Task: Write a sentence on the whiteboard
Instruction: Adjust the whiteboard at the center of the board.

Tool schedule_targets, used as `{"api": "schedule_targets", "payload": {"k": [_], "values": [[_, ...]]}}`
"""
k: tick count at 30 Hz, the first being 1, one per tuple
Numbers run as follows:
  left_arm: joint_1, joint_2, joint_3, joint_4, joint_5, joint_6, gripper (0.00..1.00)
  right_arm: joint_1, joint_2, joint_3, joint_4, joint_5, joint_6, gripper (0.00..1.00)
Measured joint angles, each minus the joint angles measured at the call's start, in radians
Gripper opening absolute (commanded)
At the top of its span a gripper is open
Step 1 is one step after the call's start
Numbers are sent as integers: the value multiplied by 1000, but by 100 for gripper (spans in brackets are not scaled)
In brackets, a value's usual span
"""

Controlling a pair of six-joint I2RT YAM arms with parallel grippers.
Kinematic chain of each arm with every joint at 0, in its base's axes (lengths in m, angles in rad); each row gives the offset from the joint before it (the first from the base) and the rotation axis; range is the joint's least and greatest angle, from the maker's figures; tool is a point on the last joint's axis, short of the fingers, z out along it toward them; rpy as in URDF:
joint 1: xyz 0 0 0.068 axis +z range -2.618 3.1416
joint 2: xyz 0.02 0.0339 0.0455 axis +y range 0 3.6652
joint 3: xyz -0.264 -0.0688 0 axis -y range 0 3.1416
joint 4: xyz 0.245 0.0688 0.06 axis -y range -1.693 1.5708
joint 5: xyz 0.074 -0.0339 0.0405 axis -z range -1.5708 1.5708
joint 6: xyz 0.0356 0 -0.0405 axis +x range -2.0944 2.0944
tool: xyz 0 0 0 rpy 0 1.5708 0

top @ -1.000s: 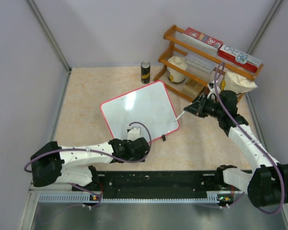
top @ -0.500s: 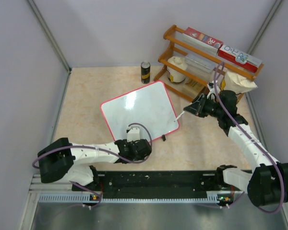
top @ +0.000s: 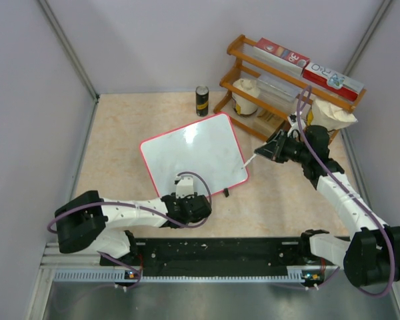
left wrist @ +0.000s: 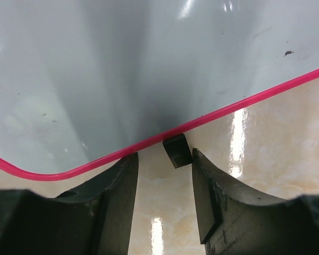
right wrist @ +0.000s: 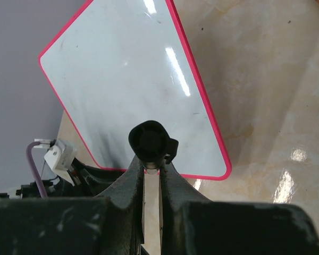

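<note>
The whiteboard (top: 193, 155) lies tilted on the table, glossy white with a red-pink rim, and it also shows in the left wrist view (left wrist: 149, 69) and the right wrist view (right wrist: 133, 85). No lettering shows on it. My left gripper (top: 185, 195) is at the board's near edge. Its jaws (left wrist: 165, 172) are open on either side of a small black clip (left wrist: 176, 150). My right gripper (top: 269, 149) hovers off the board's right edge, shut (right wrist: 151, 166) on a marker with a black cap (right wrist: 149, 139) and a white barrel (top: 251, 159).
A wooden rack (top: 237, 48) at the back right holds red-and-white boxes (top: 330, 79) and white bags (top: 245, 93). A black can (top: 202, 100) stands behind the board. A second black clip (top: 226, 193) sits at the board's near right corner. Grey walls close in both sides.
My left arm's shoulder and elbow have shifted right, and the gripper has settled a little nearer at the board's near edge. The right arm has hardly moved.
</note>
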Motion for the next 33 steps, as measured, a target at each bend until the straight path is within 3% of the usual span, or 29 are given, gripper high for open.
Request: {"api": "schedule_targets", "payload": {"k": [6,14,18,25,33], "values": [[6,3,0,-2,-25,2,42,0,1,0,8,-4,1,0],[14,3,-7,14,-58,22,45,0,8,0,14,-12,6,0],[15,25,2,19,-68,24,40,0,13,0,14,-15,8,0],[16,39,11,33,-68,32,19,0,13,0,14,-18,8,0],[18,39,11,33,-63,29,13,0,13,0,14,-18,8,0]]}}
